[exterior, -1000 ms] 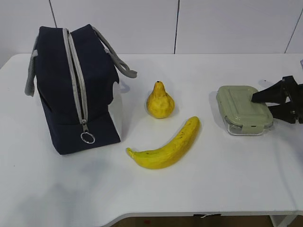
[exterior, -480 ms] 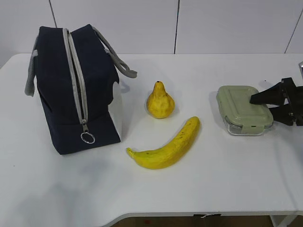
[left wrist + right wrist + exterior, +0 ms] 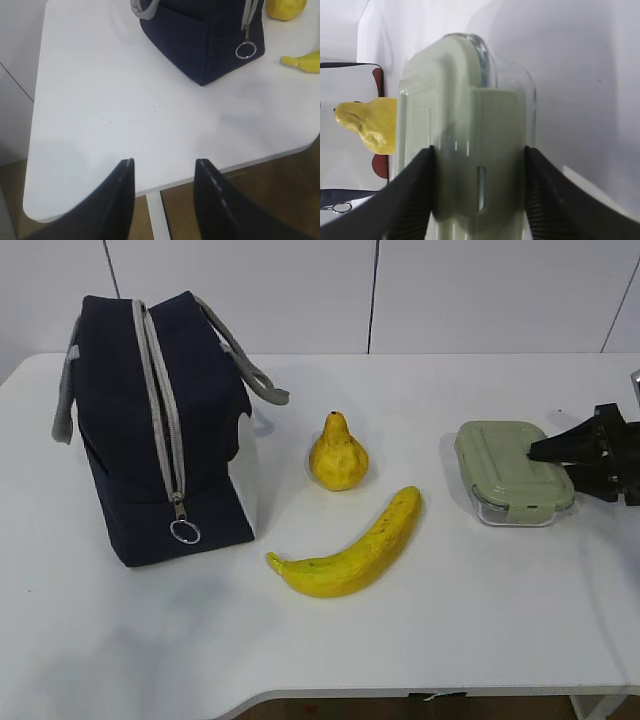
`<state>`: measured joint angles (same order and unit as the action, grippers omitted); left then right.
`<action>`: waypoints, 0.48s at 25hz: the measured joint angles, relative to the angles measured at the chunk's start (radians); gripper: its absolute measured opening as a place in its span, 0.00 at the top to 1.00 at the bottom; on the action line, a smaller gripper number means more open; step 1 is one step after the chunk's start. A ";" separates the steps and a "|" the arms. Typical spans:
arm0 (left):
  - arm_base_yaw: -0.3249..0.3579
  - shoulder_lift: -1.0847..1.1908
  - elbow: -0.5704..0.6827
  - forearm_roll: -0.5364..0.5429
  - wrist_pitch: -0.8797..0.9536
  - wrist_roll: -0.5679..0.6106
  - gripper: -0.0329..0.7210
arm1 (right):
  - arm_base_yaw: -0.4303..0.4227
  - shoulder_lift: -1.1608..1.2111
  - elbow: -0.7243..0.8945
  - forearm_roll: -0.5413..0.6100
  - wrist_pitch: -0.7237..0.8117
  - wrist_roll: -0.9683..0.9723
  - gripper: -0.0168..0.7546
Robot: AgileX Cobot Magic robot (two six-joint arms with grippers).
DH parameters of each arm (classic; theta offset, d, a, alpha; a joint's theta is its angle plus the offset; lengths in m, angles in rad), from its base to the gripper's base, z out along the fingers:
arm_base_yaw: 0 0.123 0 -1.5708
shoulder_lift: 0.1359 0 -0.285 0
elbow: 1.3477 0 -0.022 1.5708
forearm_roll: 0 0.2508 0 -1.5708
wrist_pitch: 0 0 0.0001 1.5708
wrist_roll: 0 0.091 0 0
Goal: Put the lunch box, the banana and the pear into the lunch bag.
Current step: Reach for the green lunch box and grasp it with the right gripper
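The lunch box (image 3: 510, 468), clear with a sage-green lid, sits on the table at the right. My right gripper (image 3: 548, 462) is closed on its right end; in the right wrist view the jaws (image 3: 477, 155) press both sides of the box (image 3: 470, 115). The pear (image 3: 338, 455) stands mid-table, with the banana (image 3: 355, 545) lying in front of it. The navy lunch bag (image 3: 150, 420) stands at the left, zipper open, ring pull (image 3: 184, 531) hanging. My left gripper (image 3: 164, 165) is open and empty over the table's front left edge, well short of the bag (image 3: 205, 40).
The white table (image 3: 480, 620) ends at a rounded front left corner (image 3: 45, 210), with floor below it. White wall panels stand behind. The bag's grey handles (image 3: 250, 370) hang off its sides. The banana's tip (image 3: 302, 61) and the pear (image 3: 285, 7) show in the left wrist view.
My right gripper's fingers have narrowed onto the lunch box, and the box has slid slightly left. Bag, pear and banana have not moved.
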<state>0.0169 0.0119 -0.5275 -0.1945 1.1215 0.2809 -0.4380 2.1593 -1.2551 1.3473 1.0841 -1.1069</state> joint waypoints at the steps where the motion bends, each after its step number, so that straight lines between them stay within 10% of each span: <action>1: 0.000 0.000 0.000 0.000 0.000 0.000 0.56 | 0.000 0.000 0.000 0.000 0.000 0.000 0.46; 12: 0.000 0.000 0.000 0.000 0.000 0.000 0.56 | 0.000 0.000 0.000 0.000 0.002 -0.002 0.49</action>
<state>0.0169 0.0119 -0.5275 -0.1945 1.1215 0.2809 -0.4380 2.1593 -1.2551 1.3473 1.0864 -1.1092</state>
